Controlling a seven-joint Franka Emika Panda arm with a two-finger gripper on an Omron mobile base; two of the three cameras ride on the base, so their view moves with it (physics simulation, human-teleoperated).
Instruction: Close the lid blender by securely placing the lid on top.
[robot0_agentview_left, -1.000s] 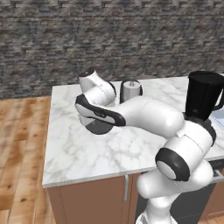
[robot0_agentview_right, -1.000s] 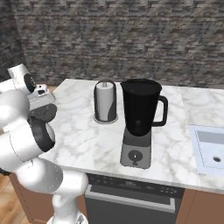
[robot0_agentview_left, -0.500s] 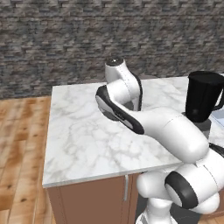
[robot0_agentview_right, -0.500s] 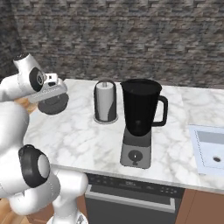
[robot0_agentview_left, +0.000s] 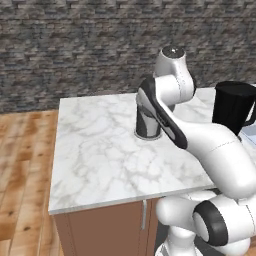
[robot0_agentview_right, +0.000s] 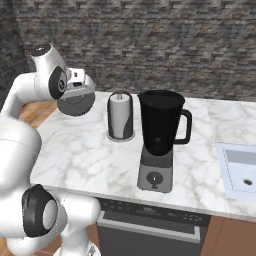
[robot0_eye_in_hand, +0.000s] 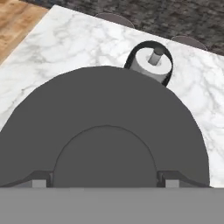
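A white marble surface (robot0_agentview_right: 90, 150) fronts a dark stone wall (robot0_agentview_right: 165, 45), with wood floor (robot0_agentview_left: 22, 165) alongside. The hand (robot0_agentview_right: 76, 91) pinches the lid (robot0_agentview_right: 76, 102) above it, left of the paper-towel roll (robot0_agentview_right: 120, 117) and blender (robot0_agentview_right: 160, 137).

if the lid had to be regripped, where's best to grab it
By the raised round centre of the lid, from above its top face. The flat disc offers only a thin rim, and the gripper already holds it there over the counter, left of the blender.

One lid (robot0_agentview_right: 76, 102), one blender (robot0_agentview_right: 160, 137), one paper-towel roll (robot0_agentview_right: 120, 116), one sink (robot0_agentview_right: 241, 171).
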